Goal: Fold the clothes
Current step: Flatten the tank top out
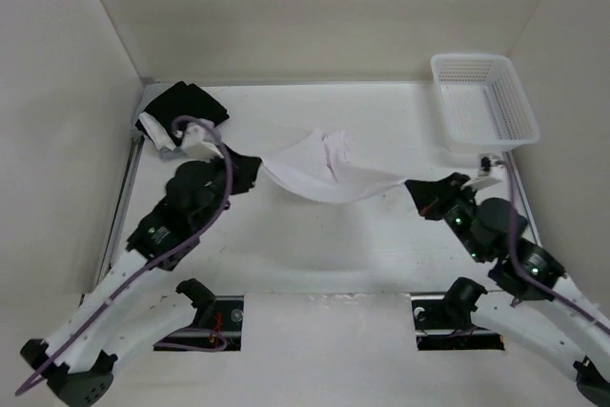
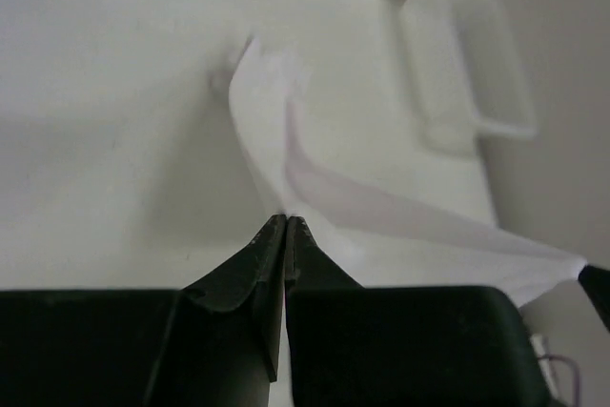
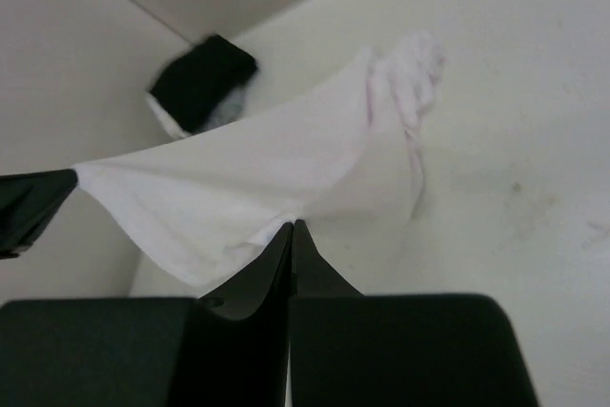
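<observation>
The clothes [image 1: 319, 173], one thin white garment, hang stretched like a hammock between my two grippers above the middle of the table. My left gripper [image 1: 255, 170] is shut on its left corner, and my right gripper [image 1: 413, 186] is shut on its right corner. In the left wrist view the shut gripper [image 2: 286, 219] pinches the fabric's edge, and the clothes [image 2: 400, 216] run off to the right. In the right wrist view the gripper [image 3: 292, 226] is shut on a fold of the clothes [image 3: 248, 164], whose bunched far part rests on the table.
A pile of black, white and grey clothes [image 1: 181, 119] lies in the far left corner, just behind the left arm. A white plastic basket [image 1: 481, 102] stands at the far right. Walls close in the table on three sides.
</observation>
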`<action>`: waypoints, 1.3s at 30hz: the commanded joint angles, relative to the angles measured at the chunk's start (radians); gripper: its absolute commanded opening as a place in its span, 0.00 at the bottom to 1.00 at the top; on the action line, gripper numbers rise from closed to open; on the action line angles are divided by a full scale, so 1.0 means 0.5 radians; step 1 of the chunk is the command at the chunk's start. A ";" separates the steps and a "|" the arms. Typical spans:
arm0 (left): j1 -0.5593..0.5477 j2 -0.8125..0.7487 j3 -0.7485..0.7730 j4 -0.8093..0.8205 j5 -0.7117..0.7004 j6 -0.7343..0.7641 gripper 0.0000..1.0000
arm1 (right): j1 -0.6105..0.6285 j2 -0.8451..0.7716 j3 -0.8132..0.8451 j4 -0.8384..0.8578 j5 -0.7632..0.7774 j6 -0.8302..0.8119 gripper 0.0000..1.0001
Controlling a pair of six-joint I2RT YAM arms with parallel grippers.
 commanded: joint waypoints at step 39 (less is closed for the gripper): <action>1.052 1.839 2.385 0.172 0.472 -0.003 0.01 | -0.813 2.565 3.491 -0.193 -0.620 -0.563 0.00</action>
